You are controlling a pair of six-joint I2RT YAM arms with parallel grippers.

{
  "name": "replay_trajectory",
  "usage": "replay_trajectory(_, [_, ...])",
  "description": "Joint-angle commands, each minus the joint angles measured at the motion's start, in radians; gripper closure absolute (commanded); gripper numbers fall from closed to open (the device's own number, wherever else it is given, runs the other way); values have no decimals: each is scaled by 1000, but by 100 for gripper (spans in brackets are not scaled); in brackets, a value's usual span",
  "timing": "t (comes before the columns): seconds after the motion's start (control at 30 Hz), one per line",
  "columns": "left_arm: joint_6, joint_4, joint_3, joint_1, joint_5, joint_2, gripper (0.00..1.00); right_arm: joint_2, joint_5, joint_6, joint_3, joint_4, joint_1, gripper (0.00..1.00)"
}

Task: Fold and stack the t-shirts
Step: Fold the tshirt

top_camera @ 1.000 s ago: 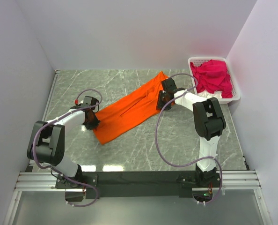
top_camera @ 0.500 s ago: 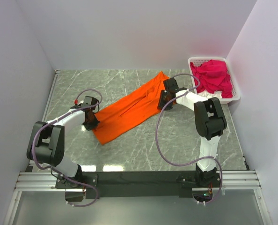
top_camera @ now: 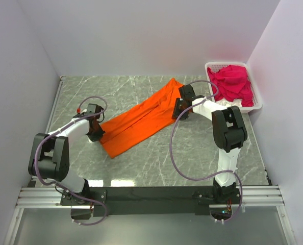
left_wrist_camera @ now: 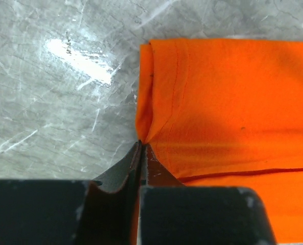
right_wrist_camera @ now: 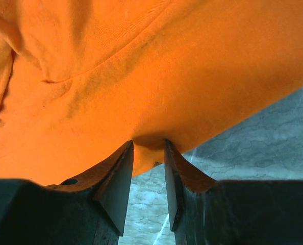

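A bright orange t-shirt lies as a long diagonal band across the marble table. My left gripper is shut on its lower left edge; in the left wrist view the tips pinch a fold of the orange cloth. My right gripper is at the shirt's upper right edge. In the right wrist view its fingers stand narrowly apart with the edge of the cloth lying flat on the table beneath the tips. Magenta-pink t-shirts lie heaped in the basket.
A white slotted basket stands at the back right corner, close behind the right arm. White walls enclose the table on the left, back and right. Purple cables loop from both arms over the table.
My left gripper has pulled slightly left and my right gripper slightly right and back. The orange shirt is drawn tauter and its far end has shifted a little.
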Motion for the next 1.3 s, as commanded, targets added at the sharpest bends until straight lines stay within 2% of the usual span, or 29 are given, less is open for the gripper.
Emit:
replay_trajectory(0.0, [24, -13, 14, 9, -13, -4, 93, 28, 27, -2, -13, -20, -15, 62])
replay_trajectory(0.1, [22, -7, 7, 7, 20, 2, 84, 17, 23, -4, -9, -24, -17, 62])
replay_trajectory(0.2, [19, -13, -4, 9, 23, -33, 70, -9, 24, -7, -7, -34, -17, 62])
replay_trajectory(0.23, [18, -23, 0, 7, 18, -46, 60, -27, 26, -7, -7, -34, -15, 62])
replay_trajectory(0.3, [19, -49, 17, 7, 3, -85, 49, -64, 30, -8, -7, -40, -14, 62])
replay_trajectory(0.43, [30, -87, 85, 7, -31, -142, 37, -104, 29, -7, 2, -46, -10, 62])
replay_trajectory(0.57, [51, -75, 160, 7, -48, -123, 36, -103, 4, 12, 22, -41, -7, 62])
replay_trajectory(0.9, [56, -13, 258, 12, -33, 130, 50, -11, -28, 110, 73, -24, -47, 61])
replay_trajectory(1.13, [1, 8, 186, 51, 9, 177, 54, 80, -77, 174, 115, -32, -107, 60])
replay_trajectory(1.27, [-54, 10, 94, 59, 52, 155, 57, 156, -54, 168, 212, -87, -127, 60])
